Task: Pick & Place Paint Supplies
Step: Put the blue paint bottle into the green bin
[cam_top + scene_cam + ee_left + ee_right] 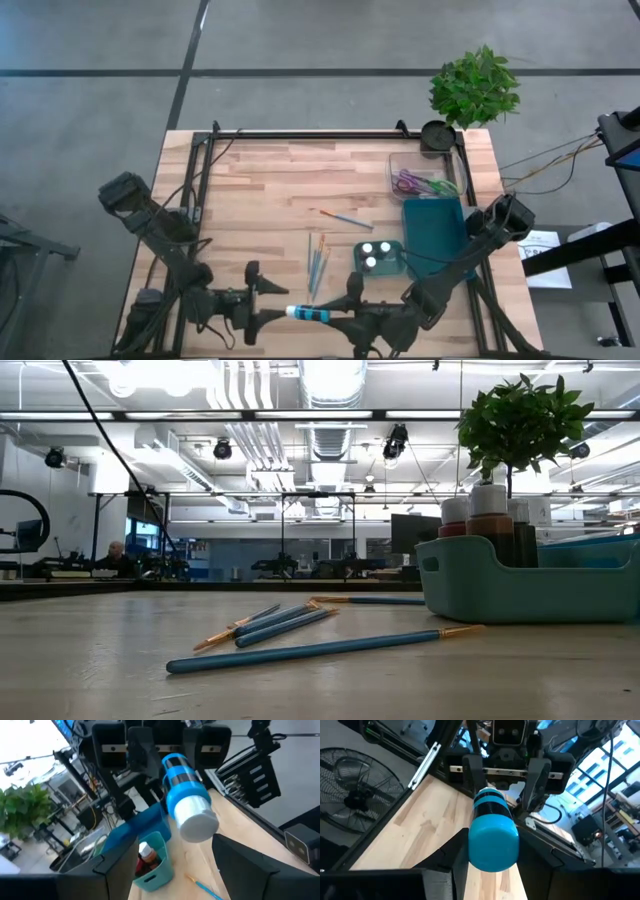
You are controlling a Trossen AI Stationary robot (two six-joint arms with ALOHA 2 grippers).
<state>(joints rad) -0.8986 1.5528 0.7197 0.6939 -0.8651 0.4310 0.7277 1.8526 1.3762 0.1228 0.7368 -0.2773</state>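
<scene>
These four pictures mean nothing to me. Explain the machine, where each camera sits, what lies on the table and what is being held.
Two dark robot arms work at a wooden table. One camera looks straight down, one sits at table height, and one rides on each wrist. The right gripper holds a blue paint tube by its blue end; the left gripper stands open around its white cap end, as in a handover. On the table lie paintbrushes, a small teal caddy with paint bottles, a teal tray, and a clear bin of scissors.

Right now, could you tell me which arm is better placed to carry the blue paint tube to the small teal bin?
Right: its fingers grip the blue paint tube, and the small teal bin lies on its side. The left fingers stand open.
</scene>
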